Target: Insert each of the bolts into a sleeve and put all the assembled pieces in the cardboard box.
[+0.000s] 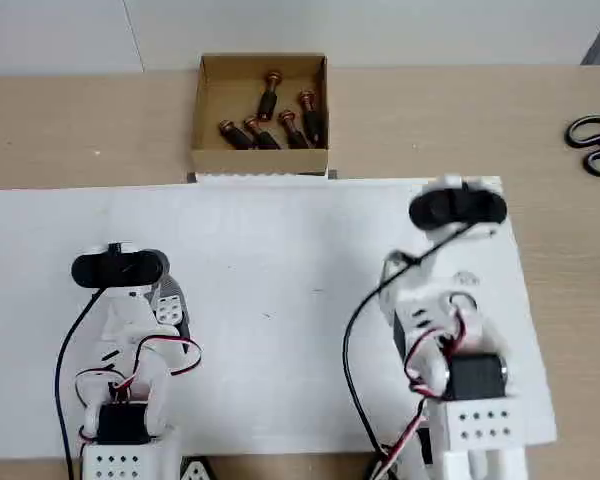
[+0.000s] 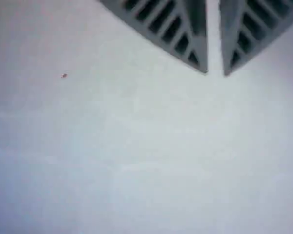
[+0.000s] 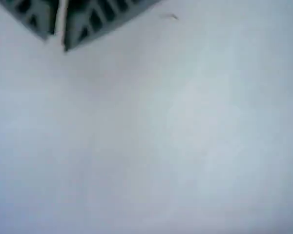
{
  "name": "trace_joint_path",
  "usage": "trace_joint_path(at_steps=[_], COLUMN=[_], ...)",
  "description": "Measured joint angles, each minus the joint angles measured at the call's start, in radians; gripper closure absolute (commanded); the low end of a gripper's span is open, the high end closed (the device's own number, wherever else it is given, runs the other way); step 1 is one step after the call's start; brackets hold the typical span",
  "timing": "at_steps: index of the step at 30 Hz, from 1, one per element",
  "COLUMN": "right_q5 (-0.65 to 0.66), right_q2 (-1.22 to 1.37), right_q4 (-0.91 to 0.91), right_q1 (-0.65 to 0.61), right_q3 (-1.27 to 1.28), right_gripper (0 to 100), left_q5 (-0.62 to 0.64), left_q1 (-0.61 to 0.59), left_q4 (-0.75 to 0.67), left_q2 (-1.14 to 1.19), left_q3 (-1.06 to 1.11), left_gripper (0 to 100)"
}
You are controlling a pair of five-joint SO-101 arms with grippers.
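The cardboard box (image 1: 261,160) stands at the back of the table, just beyond the white sheet. Inside it lie several copper-headed bolts in dark sleeves (image 1: 271,96), scattered across its floor. The left arm (image 1: 125,300) is folded low over the near left part of the sheet. Its gripper (image 2: 215,72) is shut with nothing in it, pointing down at bare paper. The right arm (image 1: 445,300) is folded over the near right part of the sheet. Its gripper (image 3: 55,43) is likewise shut on nothing, close above the paper.
A large white paper sheet (image 1: 280,290) covers the table's middle between the arms. Black-handled scissors (image 1: 595,145) lie at the far right edge on bare wood. Red and black cables loop beside each arm's base.
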Motion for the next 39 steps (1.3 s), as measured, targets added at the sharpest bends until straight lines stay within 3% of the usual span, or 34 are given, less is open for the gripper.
trace_joint_path(at_steps=[9, 15, 24, 39], right_q5=[0.112, 0.120, 0.127, 0.127], right_q2=[-0.222, -0.436, -0.586, -0.586], right_q4=[-0.181, -0.196, -0.040, -0.031], right_q1=[0.074, 0.071, 0.038, 0.041], right_q3=[0.387, 0.554, 0.555, 0.555], right_gripper=[99.5, 99.5, 99.5, 99.5], left_q5=[0.000, 0.000, 0.000, 0.000], left_q1=[0.000, 0.000, 0.000, 0.000], left_q4=[0.000, 0.000, 0.000, 0.000], left_q2=[0.000, 0.000, 0.000, 0.000], left_q3=[0.000, 0.000, 0.000, 0.000], left_gripper=[99, 99, 99, 99])
